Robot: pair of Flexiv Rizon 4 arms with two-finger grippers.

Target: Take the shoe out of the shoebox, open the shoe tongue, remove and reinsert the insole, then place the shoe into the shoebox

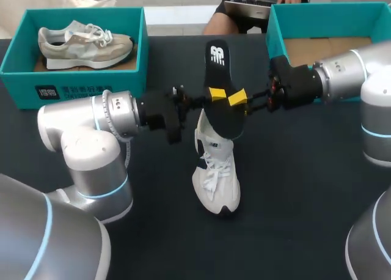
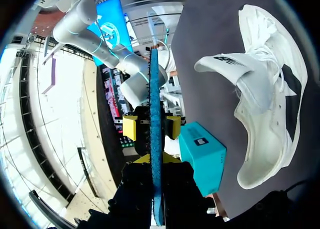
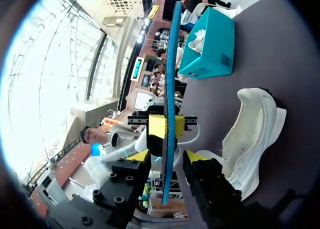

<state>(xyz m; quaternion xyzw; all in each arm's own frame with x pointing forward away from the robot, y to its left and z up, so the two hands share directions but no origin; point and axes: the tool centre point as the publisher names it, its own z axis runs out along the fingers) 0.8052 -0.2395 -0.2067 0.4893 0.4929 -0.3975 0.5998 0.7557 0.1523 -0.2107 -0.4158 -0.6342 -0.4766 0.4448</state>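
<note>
Shoe first: in the head view the white shoe stands on the dark table, toe towards the camera, out of its box. Above it the black insole is held on end, its lower tip close to the shoe's opening; whether it has entered I cannot tell. The left tool and right tool meet at its middle from opposite sides. The right shoebox shows only its cardboard floor. The left shoebox holds another shoe.

In the left wrist view the insole is edge-on. This arm's own yellow tips press against both its faces, pinching it. The other arm's tips stand spread, a gap on each side. The shoe lies off to one side on the table, tongue lifted.

In the right wrist view it is the same. This tool's fingers straddle the insole without touching, while the left arm's pads clamp it just ahead.

The insole looks ready for reinsertion, and the step in hand seems to be a shared grasp. To do it well, the right tool should close squarely on the flat faces before the left loosens at all. Then aim the insole's lower end at the opening with the tongue kept back, and slide it in rather than push, since a thin insole probably buckles easily.
</note>
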